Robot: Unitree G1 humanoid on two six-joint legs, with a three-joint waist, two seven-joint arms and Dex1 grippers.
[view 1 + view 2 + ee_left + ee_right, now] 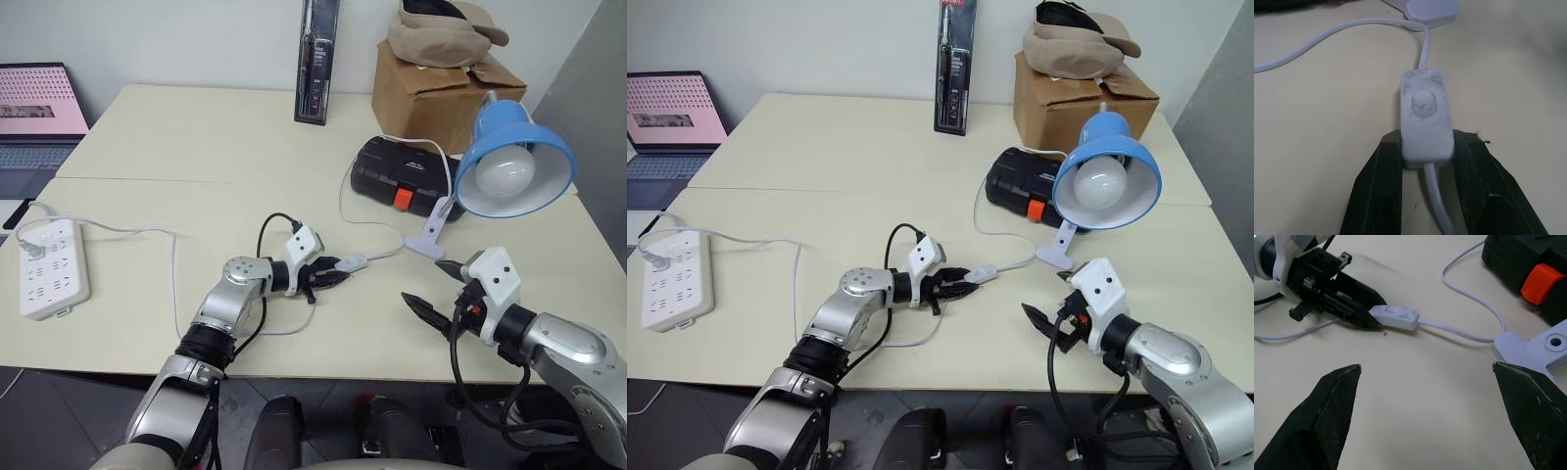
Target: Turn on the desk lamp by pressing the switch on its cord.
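Observation:
The desk lamp stands at the right of the table, its blue shade and white bulb facing me, on a small white clip base. Its thin white cord runs left across the table to the small white switch. My left gripper is shut on the near end of the switch, one black finger on each side, with the rocker button showing beyond the fingertips. My right gripper hovers open in front of the lamp base, nothing between its fingers; the right wrist view shows the switch ahead.
A white power strip lies at the left edge with the cord plugged in. A black case with an orange latch sits behind the lamp base, a cardboard box behind that. A black packaged tool leans at the back. A laptop is far left.

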